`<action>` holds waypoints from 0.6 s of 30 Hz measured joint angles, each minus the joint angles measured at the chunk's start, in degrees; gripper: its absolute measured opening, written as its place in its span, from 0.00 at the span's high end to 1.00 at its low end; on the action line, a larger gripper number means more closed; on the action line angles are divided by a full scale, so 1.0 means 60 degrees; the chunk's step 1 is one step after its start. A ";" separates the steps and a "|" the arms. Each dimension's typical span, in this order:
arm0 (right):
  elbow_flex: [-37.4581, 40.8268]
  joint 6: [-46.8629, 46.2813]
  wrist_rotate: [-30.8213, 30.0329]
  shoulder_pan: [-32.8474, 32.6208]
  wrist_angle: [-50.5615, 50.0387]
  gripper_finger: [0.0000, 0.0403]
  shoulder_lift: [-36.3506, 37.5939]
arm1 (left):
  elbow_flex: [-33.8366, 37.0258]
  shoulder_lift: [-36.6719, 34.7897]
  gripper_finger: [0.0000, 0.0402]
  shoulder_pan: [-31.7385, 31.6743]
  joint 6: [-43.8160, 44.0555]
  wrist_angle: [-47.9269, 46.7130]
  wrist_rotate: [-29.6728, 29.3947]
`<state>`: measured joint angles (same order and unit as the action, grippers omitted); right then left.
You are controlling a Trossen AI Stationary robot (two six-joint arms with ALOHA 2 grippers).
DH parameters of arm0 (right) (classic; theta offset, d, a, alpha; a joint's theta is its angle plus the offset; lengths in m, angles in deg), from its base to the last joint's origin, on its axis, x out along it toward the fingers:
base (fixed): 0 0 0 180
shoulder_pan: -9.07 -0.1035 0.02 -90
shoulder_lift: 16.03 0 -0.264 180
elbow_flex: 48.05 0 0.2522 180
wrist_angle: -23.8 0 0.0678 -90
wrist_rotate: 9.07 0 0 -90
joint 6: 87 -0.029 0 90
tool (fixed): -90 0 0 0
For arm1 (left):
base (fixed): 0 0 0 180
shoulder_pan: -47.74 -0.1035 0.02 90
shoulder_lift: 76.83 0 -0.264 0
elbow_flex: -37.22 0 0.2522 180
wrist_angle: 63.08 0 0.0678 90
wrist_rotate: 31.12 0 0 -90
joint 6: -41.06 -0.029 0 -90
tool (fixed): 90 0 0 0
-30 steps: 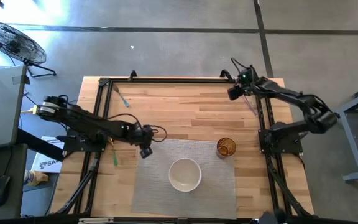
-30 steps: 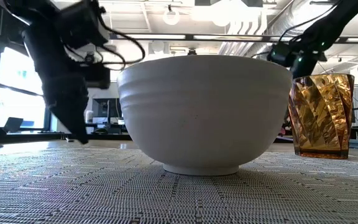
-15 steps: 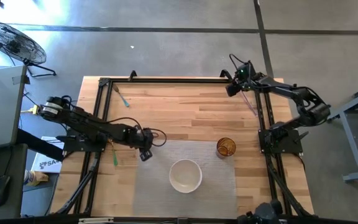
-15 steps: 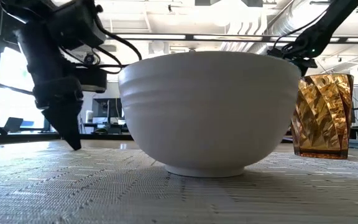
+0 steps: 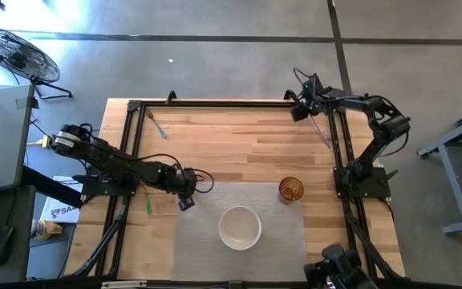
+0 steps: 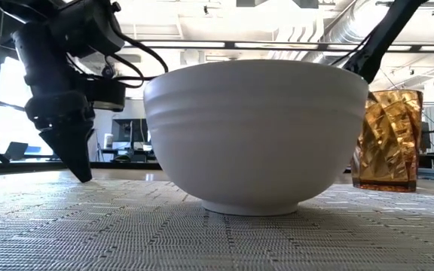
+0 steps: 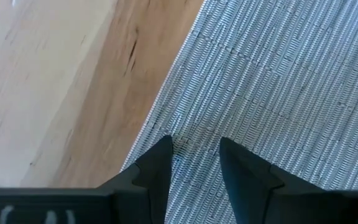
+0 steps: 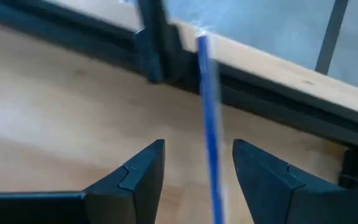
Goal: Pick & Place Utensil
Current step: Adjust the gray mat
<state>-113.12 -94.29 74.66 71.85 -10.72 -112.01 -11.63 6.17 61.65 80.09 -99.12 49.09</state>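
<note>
A thin blue utensil (image 8: 210, 137) lies flat on the wood near the table's far right corner (image 5: 324, 135). My right gripper (image 5: 297, 112) hangs open over its far end; in the right wrist view (image 8: 197, 146) the handle runs between the two fingers, nearer one of them. My left gripper (image 5: 185, 201) is open and points down at the left edge of the grey woven placemat (image 7: 278, 81), its tips low over the weave (image 6: 77, 169). On the mat stand a white bowl (image 5: 240, 227) and an amber cup (image 5: 291, 189).
A green utensil (image 5: 147, 201) lies on the wood just left of the mat, and another (image 5: 157, 126) near the far left corner. A black metal frame (image 5: 215, 103) runs along the far edge and both sides. Bare wood lies between mat and far edge.
My left gripper has come down and moved a little toward the near left, ending at the mat's left edge. My right gripper has moved toward the far edge, along the blue utensil toward its far end, while its arm folded back.
</note>
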 joint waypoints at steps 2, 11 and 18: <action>-0.0128 0.0011 0.0058 0.0160 0.0004 0.55 -0.0145 | 0.0005 -0.0039 0.67 0.0004 0.0000 -0.0139 -0.0075; -0.0167 0.0220 0.0615 0.0216 -0.0250 0.62 -0.0254 | 0.0015 -0.0146 0.67 0.0005 -0.0040 -0.0421 -0.0446; -0.0167 0.0219 0.0455 0.0230 -0.0316 0.69 -0.0252 | 0.0036 -0.0204 0.67 0.0004 -0.0208 -0.0328 -0.1046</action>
<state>-114.12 -92.98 77.39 73.23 -12.62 -113.52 -11.41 4.94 61.67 78.84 -101.09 42.81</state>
